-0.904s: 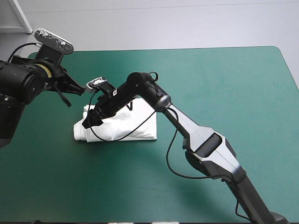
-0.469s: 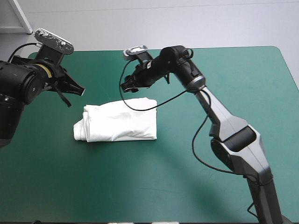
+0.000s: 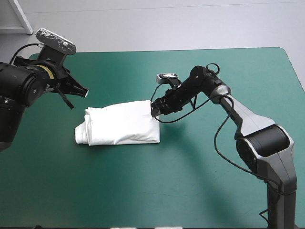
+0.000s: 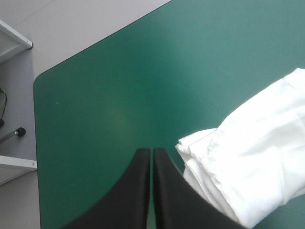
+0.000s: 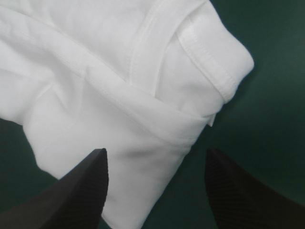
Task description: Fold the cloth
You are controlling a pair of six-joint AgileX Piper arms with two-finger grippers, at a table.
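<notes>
folded t-shirt lies long axis left-right on counter; right end effector released, left end effector clenched.

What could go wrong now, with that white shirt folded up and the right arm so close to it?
The right tool hangs open at the right end of the folded T-shirt. If it dipped or shut there, it could catch a layer and drag the fold open. The left tool, shut, is held high up, left of the bunched left end, but if it came down, a sideways sweep might push the bundle askew.
</notes>
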